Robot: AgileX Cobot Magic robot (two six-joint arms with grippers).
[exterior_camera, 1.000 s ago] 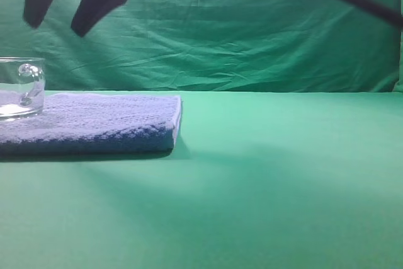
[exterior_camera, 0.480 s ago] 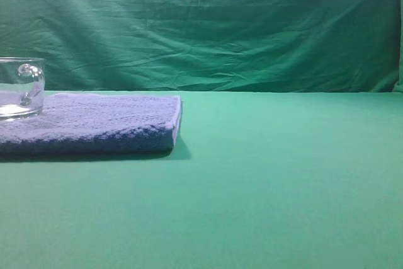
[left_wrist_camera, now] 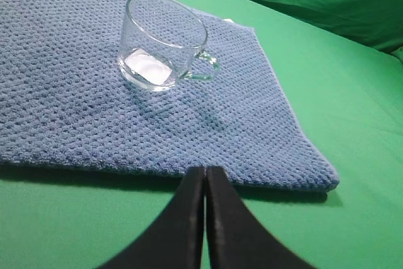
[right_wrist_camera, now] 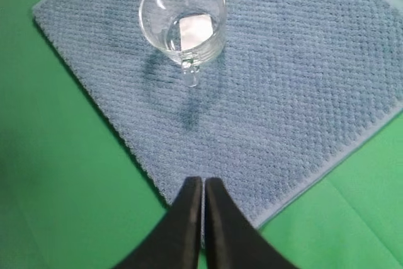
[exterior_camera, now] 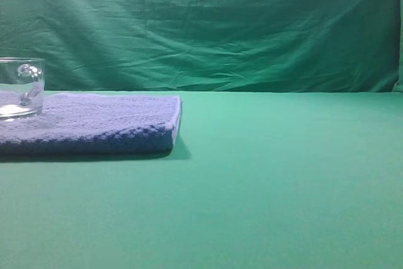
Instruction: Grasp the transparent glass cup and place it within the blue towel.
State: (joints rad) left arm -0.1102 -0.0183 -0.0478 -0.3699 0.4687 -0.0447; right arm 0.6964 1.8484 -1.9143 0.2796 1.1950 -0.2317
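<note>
Cup [right_wrist_camera: 182,20] standing upright on the towel [right_wrist_camera: 283,99], toward 11 o'clock of it in the right wrist view, handle pointing to 6 o'clock. Looks placed already. Left gripper [left_wrist_camera: 204,177] and right gripper [right_wrist_camera: 203,188] both clear of it, jaws pressed together, holding nothing. Probably stiff, heavy-based, slippery and breakable glass; best taken across the rim wall, away from the handle. Towel soft, cushioning. Green tabletop [exterior_camera: 283,174] underneath.

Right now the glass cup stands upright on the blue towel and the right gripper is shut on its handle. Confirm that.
Not quite. The glass cup does stand upright on the blue towel, but the right gripper is shut on nothing, well clear of the handle, as the right wrist view shows.
</note>
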